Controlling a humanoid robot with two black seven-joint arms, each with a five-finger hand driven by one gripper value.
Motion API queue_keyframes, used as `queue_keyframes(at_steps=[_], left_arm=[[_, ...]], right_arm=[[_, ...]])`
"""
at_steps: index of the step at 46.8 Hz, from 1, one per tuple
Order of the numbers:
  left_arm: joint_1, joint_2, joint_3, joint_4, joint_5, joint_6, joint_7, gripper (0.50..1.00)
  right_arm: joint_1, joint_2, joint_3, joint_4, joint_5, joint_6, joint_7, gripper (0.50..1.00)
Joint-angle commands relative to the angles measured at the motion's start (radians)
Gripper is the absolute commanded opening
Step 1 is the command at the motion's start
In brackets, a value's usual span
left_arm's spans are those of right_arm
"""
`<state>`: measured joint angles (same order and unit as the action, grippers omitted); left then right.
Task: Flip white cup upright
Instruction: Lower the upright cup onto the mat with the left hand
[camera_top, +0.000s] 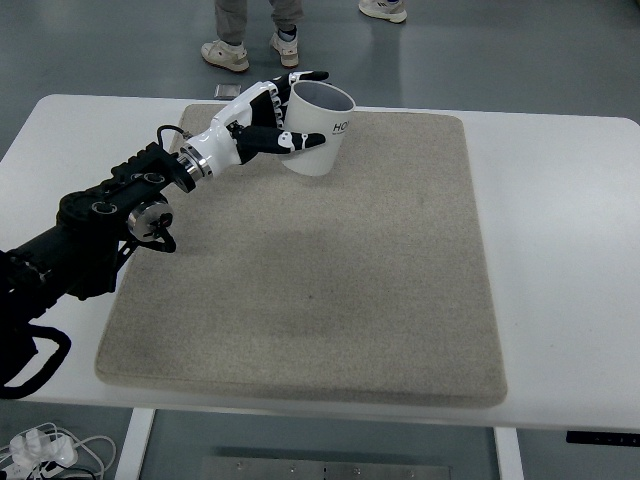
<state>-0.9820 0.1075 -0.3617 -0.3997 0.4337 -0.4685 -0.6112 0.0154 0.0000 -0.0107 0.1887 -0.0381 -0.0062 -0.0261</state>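
A white cup (322, 130) with dark lettering is held in the air above the far part of the grey mat (330, 280), its open mouth facing up and slightly tilted. My left hand (280, 115) comes in from the lower left on a black arm and is wrapped around the cup's left side, thumb in front and fingers behind the rim. The right arm does not show.
The mat lies on a white table (560, 250). A person's legs and sneakers (226, 53) stand on the floor beyond the far edge. A small dark object (227, 91) lies at that edge. Cables (40, 450) lie on the floor at lower left.
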Motion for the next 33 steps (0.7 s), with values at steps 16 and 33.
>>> queue_keyframes(at_steps=[16, 33], left_arm=[[0.045, -0.032, 0.004, 0.071, 0.002, 0.031, 0.000, 0.572], [0.055, -0.032, 0.017, 0.070, 0.013, 0.085, 0.000, 0.645]], right_arm=[[0.000, 0.000, 0.000, 0.000, 0.001, 0.000, 0.000, 0.952], [0.000, 0.000, 0.000, 0.000, 0.000, 0.000, 0.000, 0.952]])
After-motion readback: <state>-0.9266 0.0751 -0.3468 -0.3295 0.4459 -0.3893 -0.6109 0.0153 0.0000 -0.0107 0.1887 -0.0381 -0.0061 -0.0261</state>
